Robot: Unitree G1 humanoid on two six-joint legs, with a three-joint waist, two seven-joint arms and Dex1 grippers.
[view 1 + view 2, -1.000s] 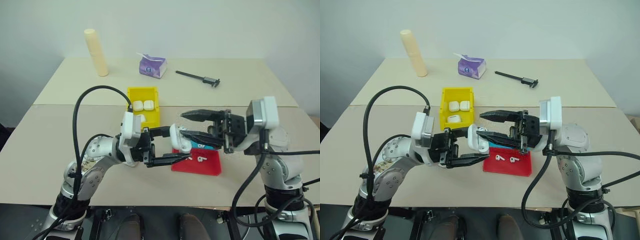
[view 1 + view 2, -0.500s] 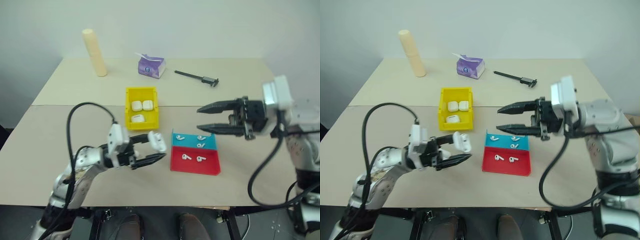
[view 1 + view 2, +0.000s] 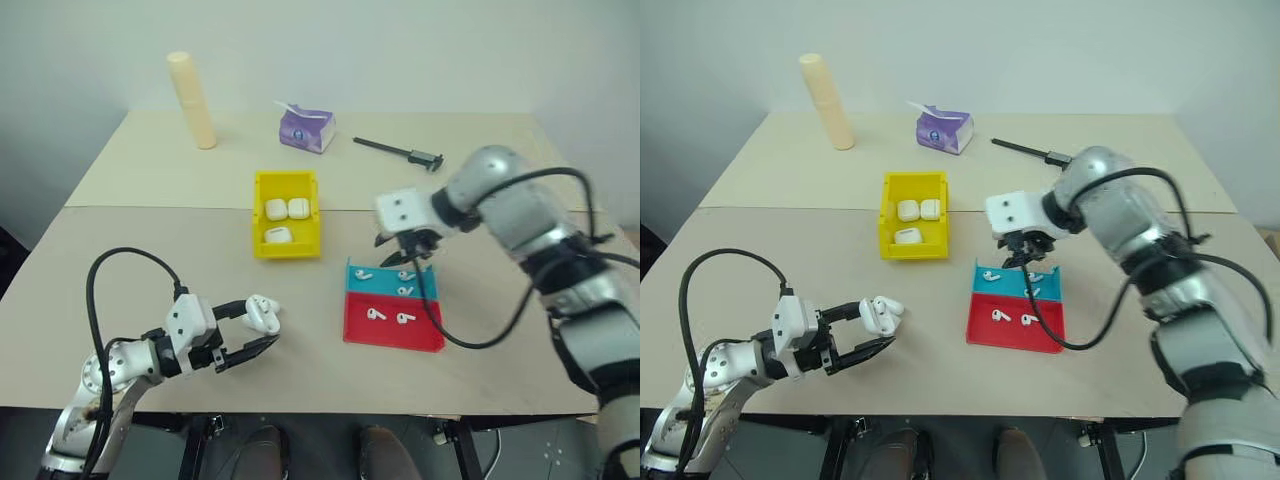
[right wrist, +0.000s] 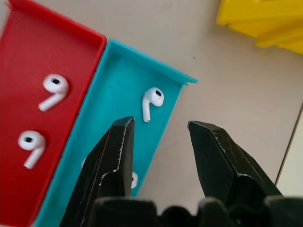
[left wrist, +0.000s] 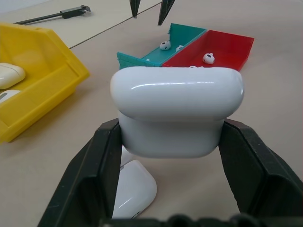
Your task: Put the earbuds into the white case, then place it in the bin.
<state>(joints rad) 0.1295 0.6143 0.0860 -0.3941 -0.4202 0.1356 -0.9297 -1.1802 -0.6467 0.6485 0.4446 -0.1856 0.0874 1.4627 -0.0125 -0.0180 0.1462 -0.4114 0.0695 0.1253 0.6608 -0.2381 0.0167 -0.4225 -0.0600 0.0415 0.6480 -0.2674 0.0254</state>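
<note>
Left eye view: my right gripper has swung down, fingers spread, over the teal tray's earbuds; my left gripper has withdrawn, pinching the white case, so a pickup seems next.

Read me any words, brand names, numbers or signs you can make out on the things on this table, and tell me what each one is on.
No text can be read here.
Purple tissue pack: a pale patch on its front, too blurred to read.
Black caliper: any scale marks are too small to read.
White case, yellow bin, teal tray, red tray: plain, no markings.
</note>
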